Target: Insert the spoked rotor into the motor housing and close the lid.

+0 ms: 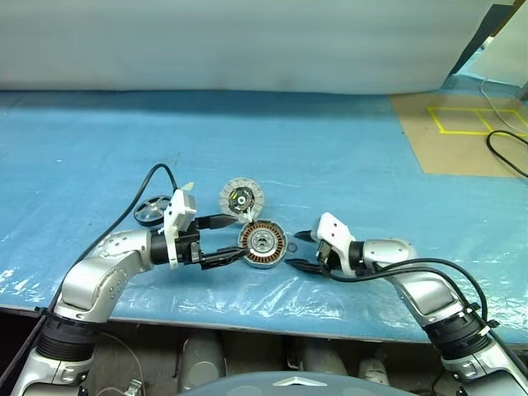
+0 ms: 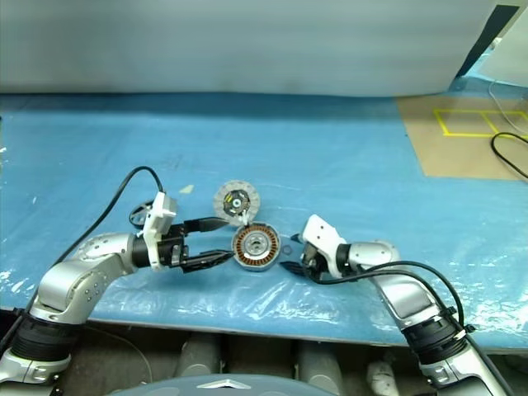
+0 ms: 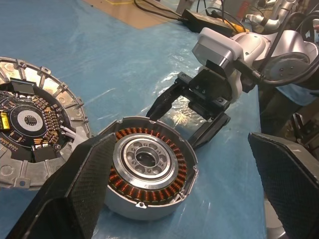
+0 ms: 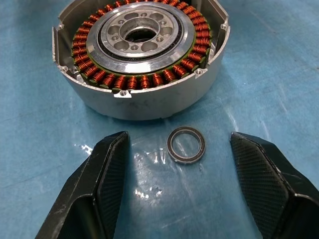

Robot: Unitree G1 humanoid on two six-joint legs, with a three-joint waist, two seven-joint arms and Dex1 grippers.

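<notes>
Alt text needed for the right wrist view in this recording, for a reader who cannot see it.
A short round silver motor housing ringed with copper-brown windings sits on the blue plastic-covered table. Just in front of it lies a small dark metal ring, loose between the open jaws of the right gripper, touching neither.

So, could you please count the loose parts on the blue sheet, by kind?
Motor housing: 1
Lid: 1
Spoked rotor: 1
Small metal ring: 1
Total: 4
</notes>
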